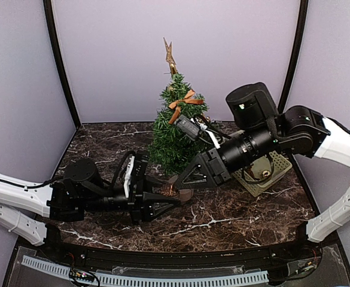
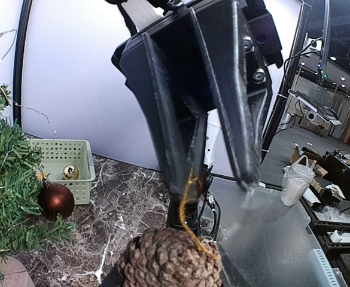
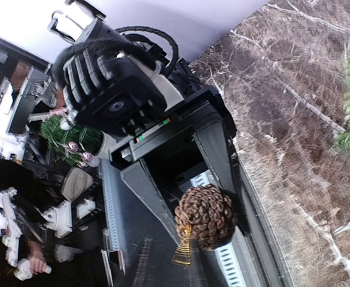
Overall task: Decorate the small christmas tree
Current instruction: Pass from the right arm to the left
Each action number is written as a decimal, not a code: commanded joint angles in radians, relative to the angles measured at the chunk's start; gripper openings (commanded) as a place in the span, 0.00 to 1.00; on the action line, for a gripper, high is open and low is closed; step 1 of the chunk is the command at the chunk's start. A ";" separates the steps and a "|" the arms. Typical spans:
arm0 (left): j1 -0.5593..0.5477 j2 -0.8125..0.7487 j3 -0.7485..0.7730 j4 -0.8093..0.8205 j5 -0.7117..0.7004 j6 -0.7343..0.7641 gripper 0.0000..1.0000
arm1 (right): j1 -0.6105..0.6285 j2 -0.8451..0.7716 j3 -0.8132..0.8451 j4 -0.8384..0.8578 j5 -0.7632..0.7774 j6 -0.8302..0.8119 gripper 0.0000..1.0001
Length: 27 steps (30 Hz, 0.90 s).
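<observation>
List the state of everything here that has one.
Tree, upright, bow and topper on, red ball hung.
Pinecone, gripped, cord leading up.
Left fingers, shut on the pinecone.
Right fingers, parted, cord at one tip.
Basket, upright, gold ball inside.

Left gripper (image 1: 173,200) jaws seemingly clamped, right gripper (image 2: 213,182) jaws slightly parted
</observation>
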 commanded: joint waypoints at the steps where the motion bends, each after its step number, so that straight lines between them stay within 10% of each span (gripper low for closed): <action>1: -0.006 -0.030 -0.013 -0.012 -0.008 -0.017 0.37 | 0.011 -0.051 -0.001 0.002 0.099 -0.020 0.38; 4: -0.006 -0.032 -0.016 -0.027 -0.018 -0.029 0.37 | 0.010 -0.083 -0.009 0.017 0.186 -0.009 0.63; 8: -0.007 -0.035 -0.011 -0.060 -0.045 -0.044 0.37 | 0.011 -0.128 -0.059 0.070 0.279 0.006 0.72; 27: -0.006 -0.041 -0.011 -0.144 -0.109 -0.094 0.37 | 0.033 -0.146 -0.282 0.403 0.289 0.063 0.34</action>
